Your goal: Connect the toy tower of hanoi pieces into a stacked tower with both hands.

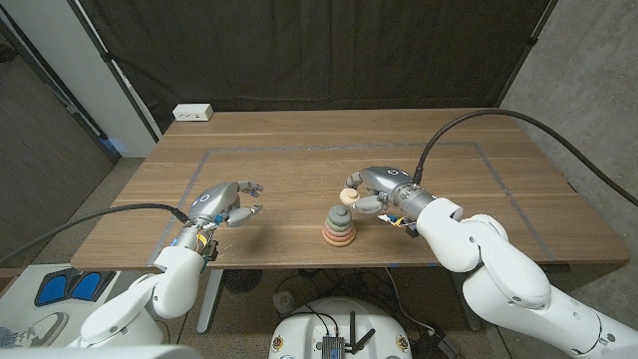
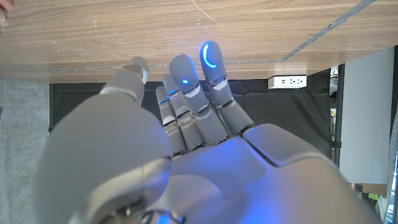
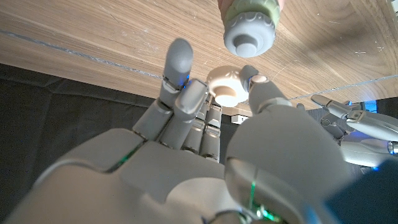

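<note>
The stacked tower (image 1: 338,227) stands near the table's front middle: wide pink and orange rings below, a green one above, a grey piece (image 3: 249,34) on top. My right hand (image 1: 377,189) hovers just right of and above it and pinches a small cream round piece (image 1: 350,195) between thumb and fingers; that cream piece (image 3: 227,87) sits close beside the tower's grey top, apart from it. My left hand (image 1: 225,203) is well to the left of the tower, above the table, fingers apart and holding nothing. The left hand's fingers (image 2: 186,81) point out level over the wood.
A white power strip (image 1: 193,113) lies at the table's far left corner. Tape lines (image 1: 478,150) mark a rectangle on the wooden table (image 1: 299,160). A dark curtain hangs behind.
</note>
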Robot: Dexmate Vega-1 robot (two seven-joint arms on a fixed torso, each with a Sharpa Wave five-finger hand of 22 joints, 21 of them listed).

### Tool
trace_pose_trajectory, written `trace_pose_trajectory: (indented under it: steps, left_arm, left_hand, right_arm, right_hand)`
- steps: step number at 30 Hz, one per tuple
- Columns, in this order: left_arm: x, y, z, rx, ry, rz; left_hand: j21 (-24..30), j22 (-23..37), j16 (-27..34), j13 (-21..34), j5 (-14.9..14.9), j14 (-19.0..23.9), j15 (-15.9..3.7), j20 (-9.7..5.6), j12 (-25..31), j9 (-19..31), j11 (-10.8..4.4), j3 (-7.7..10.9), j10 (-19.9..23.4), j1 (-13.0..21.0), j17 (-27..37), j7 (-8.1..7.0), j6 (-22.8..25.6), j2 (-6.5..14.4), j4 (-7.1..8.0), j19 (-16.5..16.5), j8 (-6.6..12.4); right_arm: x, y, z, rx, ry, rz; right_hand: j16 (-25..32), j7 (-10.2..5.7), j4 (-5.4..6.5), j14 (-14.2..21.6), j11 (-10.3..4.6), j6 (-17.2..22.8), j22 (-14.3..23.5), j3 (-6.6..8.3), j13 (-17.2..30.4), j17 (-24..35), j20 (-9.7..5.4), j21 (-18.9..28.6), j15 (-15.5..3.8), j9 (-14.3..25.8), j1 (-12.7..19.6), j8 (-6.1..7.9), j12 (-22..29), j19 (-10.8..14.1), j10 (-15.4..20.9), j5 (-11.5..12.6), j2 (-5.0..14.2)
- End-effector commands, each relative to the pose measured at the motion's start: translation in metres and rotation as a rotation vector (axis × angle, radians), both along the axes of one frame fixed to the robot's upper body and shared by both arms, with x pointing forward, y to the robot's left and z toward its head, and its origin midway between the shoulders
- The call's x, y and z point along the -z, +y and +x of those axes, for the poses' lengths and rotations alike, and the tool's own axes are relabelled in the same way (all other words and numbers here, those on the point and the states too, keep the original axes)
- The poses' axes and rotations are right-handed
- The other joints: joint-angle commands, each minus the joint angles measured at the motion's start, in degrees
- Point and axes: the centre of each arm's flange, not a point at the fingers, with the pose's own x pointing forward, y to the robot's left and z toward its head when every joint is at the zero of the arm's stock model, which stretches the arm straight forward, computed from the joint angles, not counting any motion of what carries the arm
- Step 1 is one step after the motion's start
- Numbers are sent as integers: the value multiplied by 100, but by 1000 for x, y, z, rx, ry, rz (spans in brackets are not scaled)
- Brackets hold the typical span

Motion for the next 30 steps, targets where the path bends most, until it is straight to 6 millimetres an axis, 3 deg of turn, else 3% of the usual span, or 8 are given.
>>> trace_pose_trajectory:
  steps: [1,30]
  left_arm:
    - [1,2,3,-2,12,-5]
    - [7,11,4,1,14,-56]
  left_hand:
    - [4,18,8,14,16,-16,-56,-721,-8,17,-13,43,30,17,-17,4,48,-21,20,31,-27]
    - [4,22,44,11,24,-28,-55,-720,-15,28,-11,69,23,4,-15,9,48,-10,22,26,-34]
  right_arm:
    - [-1,11,8,-13,30,-15]
    - [4,19,19,-23,104,-28]
  right_hand:
    - [38,-167,100,5,-357,208,18,147,18,25,-160,21,3,10,330,-1,29,43,406,52,337]
    - [-16,-133,91,-59,-291,144,15,181,1,-6,-163,6,-1,9,352,-63,-15,49,311,80,388]
